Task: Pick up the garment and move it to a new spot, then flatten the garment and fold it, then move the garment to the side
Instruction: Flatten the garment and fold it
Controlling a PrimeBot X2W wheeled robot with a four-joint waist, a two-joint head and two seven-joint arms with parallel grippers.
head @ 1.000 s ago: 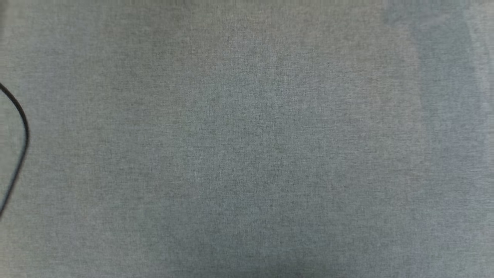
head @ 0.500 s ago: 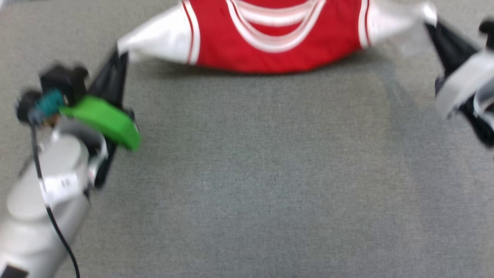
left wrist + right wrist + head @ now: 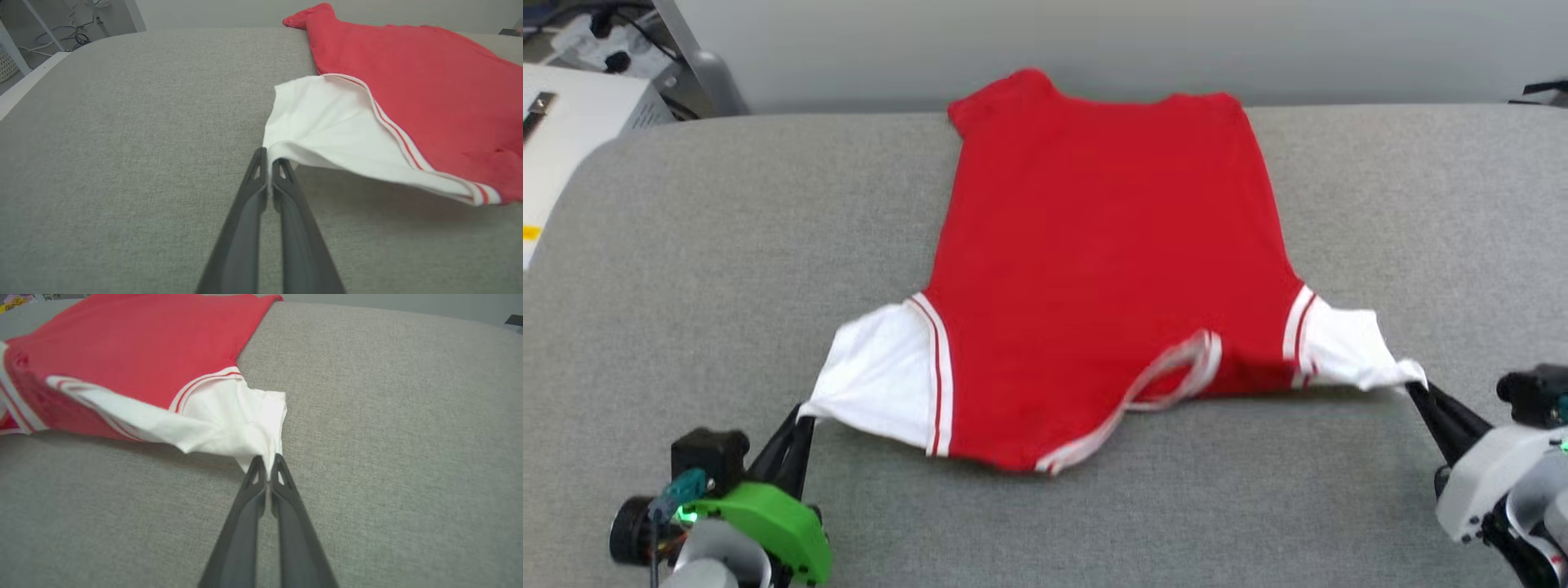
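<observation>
On the left, the left gripper (image 3: 803, 418) is clamped on the tip of one white sleeve, and the right gripper (image 3: 1414, 392) pinches the other sleeve's tip. To flatten it well, I'd say both should draw outward evenly and lower together, so the raised near edge settles without a crease. The garment (image 3: 1103, 245) lies plain red side up across the middle of the grey padded surface (image 3: 686, 245), its hem at the far side, body smooth, striped collar trim rumpled.
</observation>
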